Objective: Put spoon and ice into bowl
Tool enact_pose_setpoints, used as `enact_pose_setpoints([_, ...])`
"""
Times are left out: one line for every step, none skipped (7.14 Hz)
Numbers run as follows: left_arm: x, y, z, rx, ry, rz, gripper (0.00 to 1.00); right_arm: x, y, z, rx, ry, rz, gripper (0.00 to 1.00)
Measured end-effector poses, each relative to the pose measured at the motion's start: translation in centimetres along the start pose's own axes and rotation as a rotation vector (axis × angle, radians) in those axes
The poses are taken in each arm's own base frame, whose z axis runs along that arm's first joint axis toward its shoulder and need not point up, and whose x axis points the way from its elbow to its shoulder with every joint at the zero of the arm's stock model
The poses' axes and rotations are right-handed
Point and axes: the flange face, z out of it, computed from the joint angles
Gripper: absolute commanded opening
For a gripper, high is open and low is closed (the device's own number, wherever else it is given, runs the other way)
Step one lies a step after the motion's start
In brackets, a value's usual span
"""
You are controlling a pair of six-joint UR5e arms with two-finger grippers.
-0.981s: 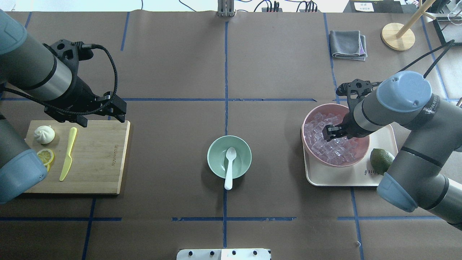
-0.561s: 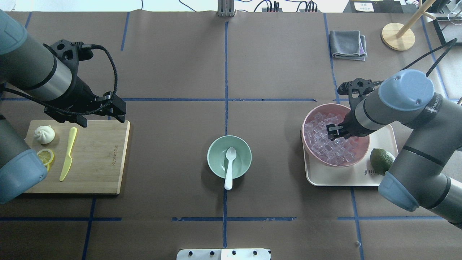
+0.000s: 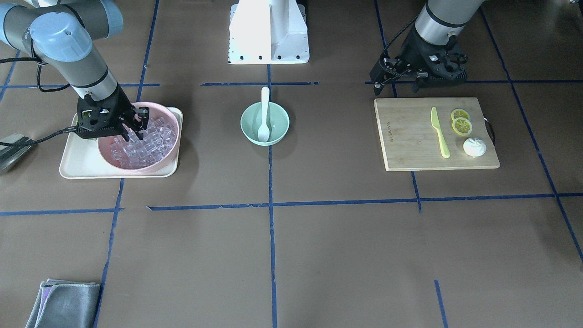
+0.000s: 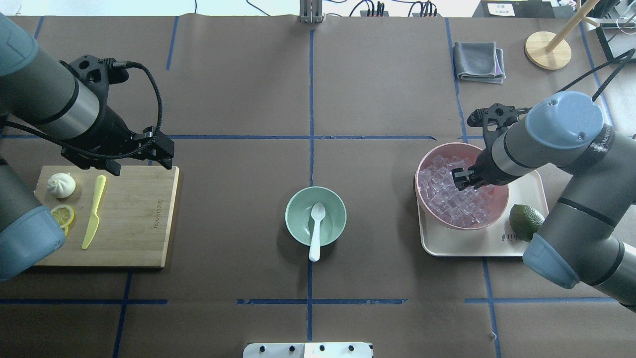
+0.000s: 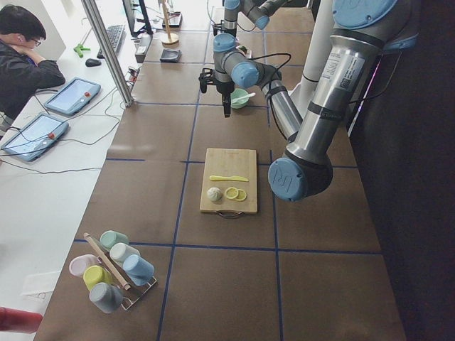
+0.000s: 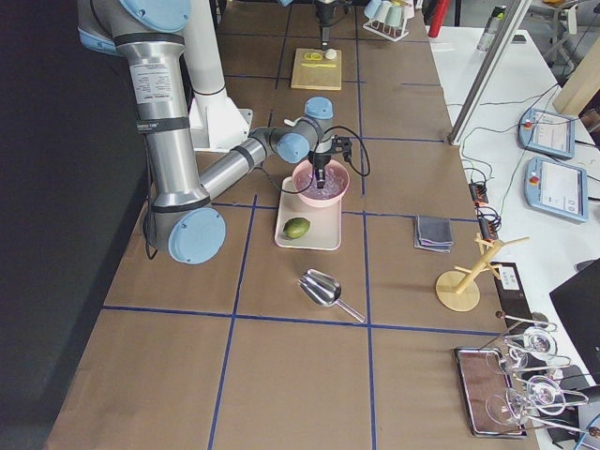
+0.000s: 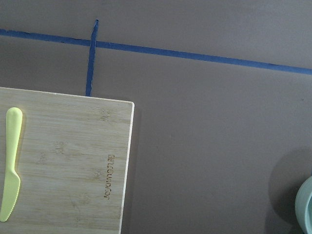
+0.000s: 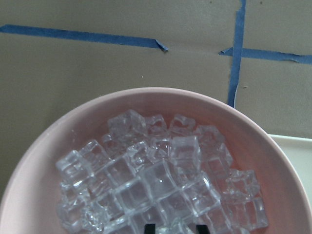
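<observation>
The white spoon [image 4: 316, 223] lies with its scoop in the mint-green bowl [image 4: 289, 219] at the table's middle and its handle over the near rim; both show in the front view, the spoon [image 3: 264, 114] in the bowl [image 3: 248, 130]. The ice [image 4: 447, 199] is piled in a pink bowl [image 4: 422, 164]. My right gripper [image 4: 464, 180] is down in that pile; in the right wrist view its fingertips [image 8: 149, 228] stand a cube's width apart with an ice cube [image 8: 173, 225] between them. My left gripper [image 4: 141, 161] hovers open and empty over the cutting board's far edge.
The pink bowl sits on a cream tray [image 4: 477, 246] with an avocado [image 4: 525, 220]. A wooden cutting board [image 4: 134, 219] holds a yellow-green knife [image 4: 94, 211], a bun [image 4: 61, 185] and lemon slices [image 4: 63, 215]. A grey cloth [image 4: 479, 60] and wooden stand [image 4: 548, 49] are far right.
My right gripper has shifted a little to the right and away within the pink bowl, and its arm has risen slightly. The left arm, spoon and green bowl have not moved.
</observation>
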Motion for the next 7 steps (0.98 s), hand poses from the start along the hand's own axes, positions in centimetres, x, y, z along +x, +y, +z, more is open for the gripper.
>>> enact_pose_setpoints([-0.2, 0.1, -0.1, 0.0, 0.0, 0.0, 1.0, -1.4, -0.6, -1.3, 0.001, -0.004, 0.003, 0.0])
enact_pose_setpoints([-0.8, 0.4, -0.3, 0.002, -0.002, -0.002, 1.0, -4.0, -1.7, -3.0, 0.003, -0.008, 0.005, 0.0])
enact_pose_setpoints([-2.0, 0.7, -0.6, 0.007, -0.007, 0.008, 1.0, -7.1, -2.5, -4.5, 0.001, -0.012, 0.004, 0.0])
enact_pose_setpoints([-4.0, 0.7, -0.9, 0.01, -0.024, 0.051, 1.0, -10.0, -2.5, -5.4, -0.003, -0.023, 0.002, 0.0])
enact_pose_setpoints([-6.8, 0.3, -1.3, 0.014, -0.053, 0.121, 1.0, -12.8, -2.0, -5.9, -0.007, -0.044, 0.014, 0.0])
enact_pose_setpoints([-10.4, -0.3, -1.9, 0.022, -0.086, 0.188, 1.0, -15.7, -1.3, -6.2, -0.008, -0.066, 0.03, 0.0])
enact_pose_setpoints([-14.5, -0.9, -2.6, 0.024, -0.125, 0.234, 1.0, -18.9, -0.6, -6.0, -0.005, -0.078, 0.046, 0.0])
